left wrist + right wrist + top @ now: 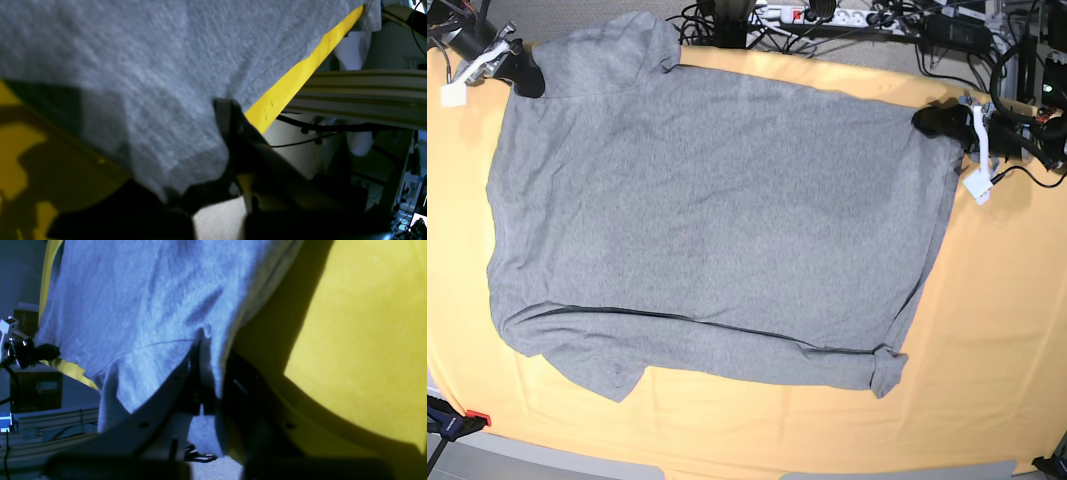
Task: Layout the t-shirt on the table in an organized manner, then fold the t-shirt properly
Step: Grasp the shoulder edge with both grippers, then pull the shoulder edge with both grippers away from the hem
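Observation:
The grey t-shirt lies spread across the yellow-orange table, plain side up, with no lettering showing. One sleeve is rumpled at the near left and the near right corner is curled. My left gripper sits at the shirt's far right corner, and in the left wrist view this gripper is shut on the t-shirt's edge by the table's rim. My right gripper is at the far left corner. Up close, the right gripper pinches a fold of t-shirt above the table.
Cables and a power strip run along the table's far edge. An aluminium rail lies beyond that edge. A red clamp sits at the near left corner. Bare cloth shows to the right of the shirt and in front of it.

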Tool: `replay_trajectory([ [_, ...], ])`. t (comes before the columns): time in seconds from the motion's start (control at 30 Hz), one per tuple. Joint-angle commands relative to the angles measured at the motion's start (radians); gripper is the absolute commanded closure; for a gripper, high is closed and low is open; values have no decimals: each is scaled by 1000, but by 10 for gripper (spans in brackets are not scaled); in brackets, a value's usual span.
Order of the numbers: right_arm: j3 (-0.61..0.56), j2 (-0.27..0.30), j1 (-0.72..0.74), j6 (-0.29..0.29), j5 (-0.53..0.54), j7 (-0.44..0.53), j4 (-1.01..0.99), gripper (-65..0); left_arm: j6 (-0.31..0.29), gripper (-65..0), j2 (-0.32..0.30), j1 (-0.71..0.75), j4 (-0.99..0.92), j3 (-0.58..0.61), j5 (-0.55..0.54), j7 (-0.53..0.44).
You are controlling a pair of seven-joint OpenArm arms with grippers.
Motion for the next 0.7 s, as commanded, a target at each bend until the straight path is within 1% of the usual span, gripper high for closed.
replay_trajectory([
  [0.0,0,10,-6,-9,3,-11,4,0,-2,0,-23,-8,9,-9,-9,8],
  [0.1,0,10,-6,-9,4,-15,20,0,-2,0,-23,-8,9,-27,-9,8],
  [0.2,0,9,-6,-9,4,-32,64,0,-2,0,-22,-8,9,-75,-9,8],
  [0.33,0,9,-9,-9,3,-40,136,0,-2,0,-20,-8,9,-192,-9,8],
  [0.47,0,9,-8,-9,3,-40,160,0,-2,0,1,-8,9,-308,-9,8],
  [0.57,0,10,-8,-9,2,-41,160,0,-2,0,10,-8,9,-321,-9,8],
  [0.67,0,9,-9,-9,3,-53,168,0,-2,0,42,-7,9,-320,-9,8],
])
